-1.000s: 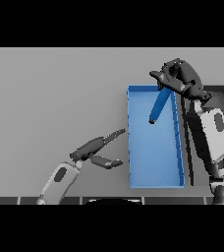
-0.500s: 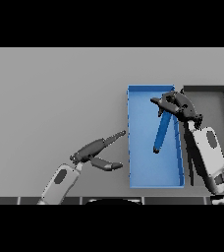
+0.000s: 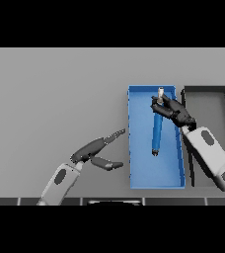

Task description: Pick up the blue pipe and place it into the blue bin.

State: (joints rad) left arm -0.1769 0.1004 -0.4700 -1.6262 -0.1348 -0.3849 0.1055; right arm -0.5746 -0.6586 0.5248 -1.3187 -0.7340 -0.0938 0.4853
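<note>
Pipe inside blue bin, upper end at right hand

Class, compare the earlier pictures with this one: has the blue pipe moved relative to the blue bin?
Yes. The blue pipe, held in the right hand, has swung from the blue bin's far right corner to hang nearly straight over its middle.

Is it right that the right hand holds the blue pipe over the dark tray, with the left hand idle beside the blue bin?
Not quite: the head view shows the right hand holding the blue pipe over the blue bin, not the dark tray. The left hand is idle beside the bin.
</note>
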